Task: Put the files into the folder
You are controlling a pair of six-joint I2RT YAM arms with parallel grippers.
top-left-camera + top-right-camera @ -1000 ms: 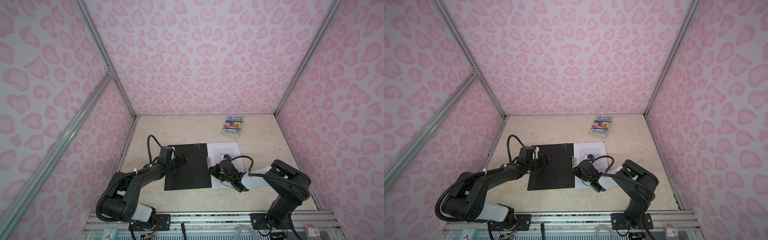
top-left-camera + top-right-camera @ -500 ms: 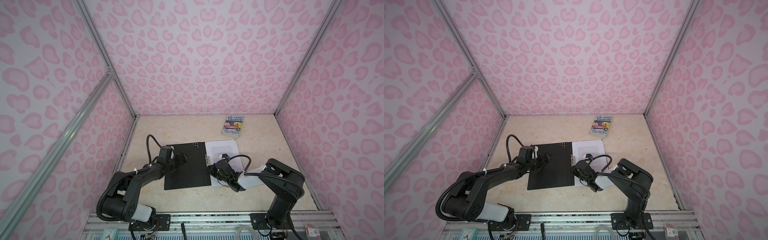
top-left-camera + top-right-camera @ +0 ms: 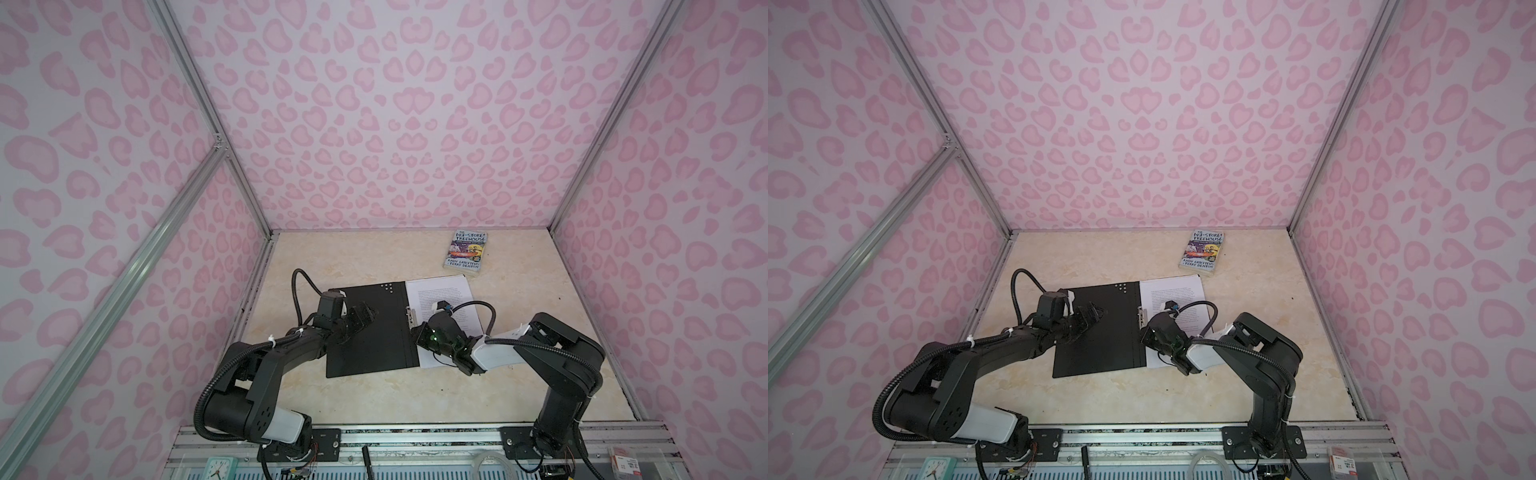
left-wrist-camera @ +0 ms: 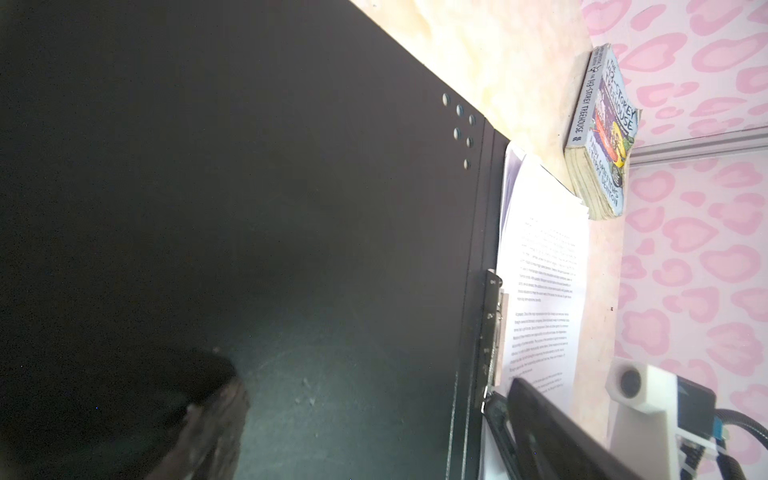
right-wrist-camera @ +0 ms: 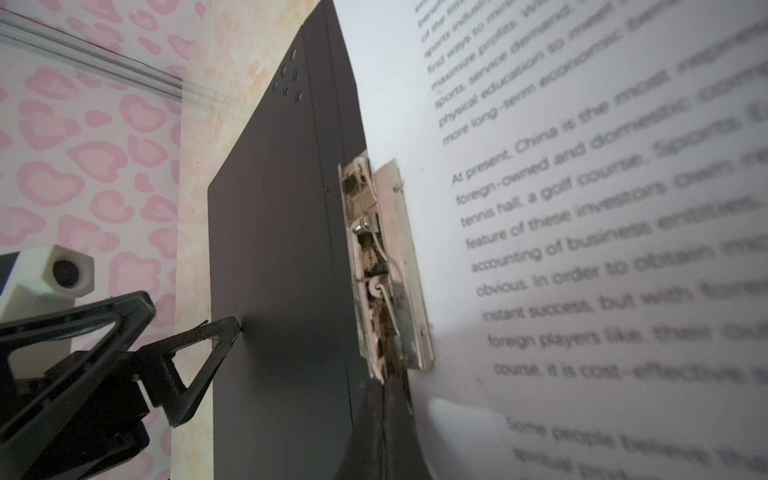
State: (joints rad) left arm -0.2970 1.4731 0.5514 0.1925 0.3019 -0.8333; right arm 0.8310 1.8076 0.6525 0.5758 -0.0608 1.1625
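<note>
Left pincer [image 3: 365, 315] gapes wide, triangular tips at the matte black inside of the open folder [image 3: 374, 347], flat on the marbled beige counter [image 3: 365, 257]. Right pincer [image 3: 417, 332] closed beside the scuffed metal clip [image 5: 386, 266], over white printed files [image 3: 440, 291] along the spine.

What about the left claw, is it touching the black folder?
Touching. In the right wrist view, one fingertip of the open left claw rests on the folder near its edge, its shadow meeting the tip with no gap.
</note>
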